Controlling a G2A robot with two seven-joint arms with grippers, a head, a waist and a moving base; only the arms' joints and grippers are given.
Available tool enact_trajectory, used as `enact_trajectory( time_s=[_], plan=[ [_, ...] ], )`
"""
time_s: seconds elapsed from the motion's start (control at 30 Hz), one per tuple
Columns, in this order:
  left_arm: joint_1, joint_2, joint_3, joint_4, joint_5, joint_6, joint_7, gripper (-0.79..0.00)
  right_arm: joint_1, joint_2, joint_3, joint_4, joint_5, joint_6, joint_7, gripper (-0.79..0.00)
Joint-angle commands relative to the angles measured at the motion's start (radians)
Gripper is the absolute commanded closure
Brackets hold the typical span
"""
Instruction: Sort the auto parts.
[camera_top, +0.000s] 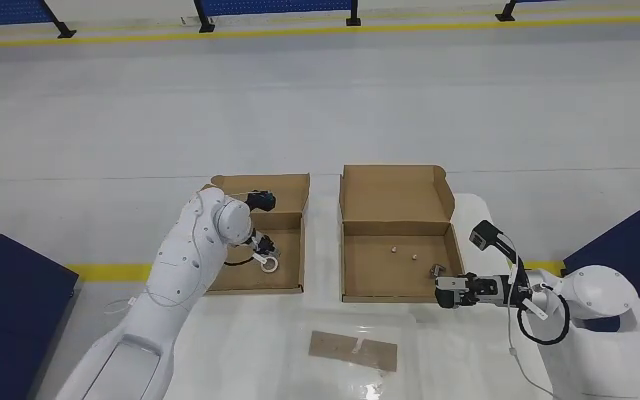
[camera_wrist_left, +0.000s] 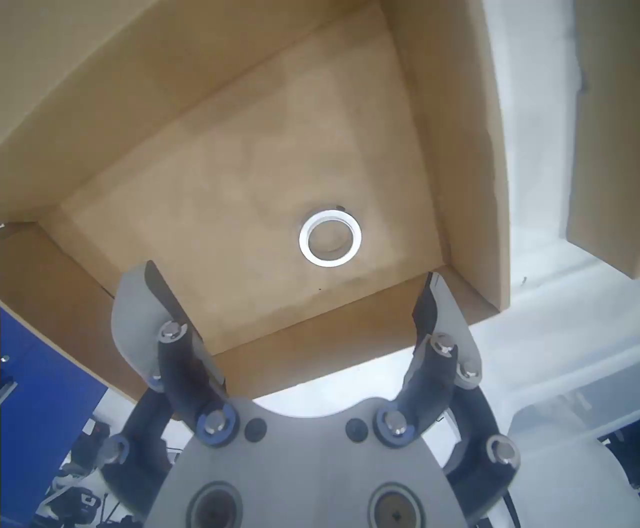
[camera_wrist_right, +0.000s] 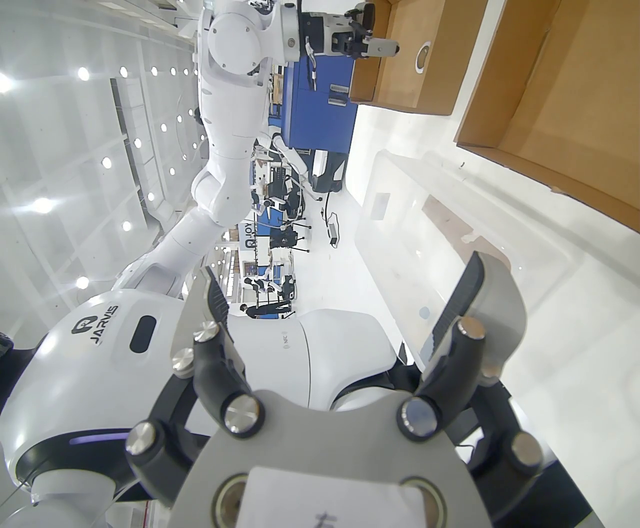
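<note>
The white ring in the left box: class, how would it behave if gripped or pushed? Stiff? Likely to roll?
The white ring keeps a clean round outline, so it is probably stiff. Lying flat in the box, it should slide rather than roll when pushed. Its thin, smooth-looking band might slip from the left gripper.

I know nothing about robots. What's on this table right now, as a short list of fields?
left box: holds one white ring
right box: a few small parts on its floor
left gripper: open, empty, over the ring
right gripper: open, empty, at the right box's front corner
clear tray: on the table in front of the boxes
</note>
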Motion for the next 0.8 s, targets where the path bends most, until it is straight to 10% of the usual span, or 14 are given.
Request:
enact_trajectory(
  time_s=[0.0,0.27,0.77],
  plan=[
    [-0.001,-0.001,0.002,0.011,0.001,0.001,0.002,-0.785,0.0,0.0,0.0,0.0,0.0,0.0,0.0,-0.785],
    [0.003,-0.001,-0.004,0.01,-0.013,0.0,0.013,-0.785,0.0,0.0,0.0,0.0,0.0,0.0,0.0,-0.785],
    [0.237,0.105,-0.346,-0.26,-0.522,-0.329,-0.01,-0.785,0.0,0.0,0.0,0.0,0.0,0.0,0.0,-0.785]
  ],
)
